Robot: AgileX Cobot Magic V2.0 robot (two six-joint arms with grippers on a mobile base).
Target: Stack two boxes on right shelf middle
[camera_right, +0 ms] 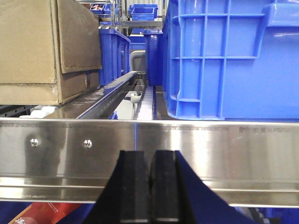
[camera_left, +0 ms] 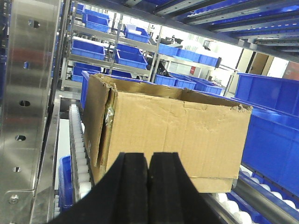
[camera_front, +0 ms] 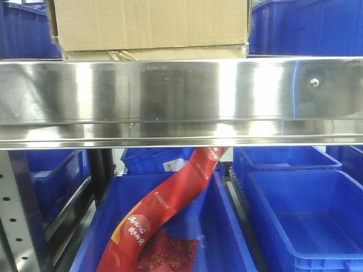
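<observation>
A large brown cardboard box (camera_front: 150, 22) sits on the stainless-steel shelf (camera_front: 181, 102), just behind its front rail. In the left wrist view the large box (camera_left: 177, 135) fills the middle, with its lower part showing beneath its folded-down flap. My left gripper (camera_left: 149, 155) is shut and empty, close in front of the large box. From the right wrist, the box lies at the upper left. My right gripper (camera_right: 150, 153) is shut and empty before the shelf rail (camera_right: 224, 149).
Blue plastic bins (camera_right: 229, 60) flank the box on the shelf. White rollers (camera_left: 81, 158) run under the box. Below the rail are more blue bins (camera_front: 306, 215) and a red printed bag (camera_front: 164, 209). A grey perforated upright (camera_front: 14, 215) stands at the lower left.
</observation>
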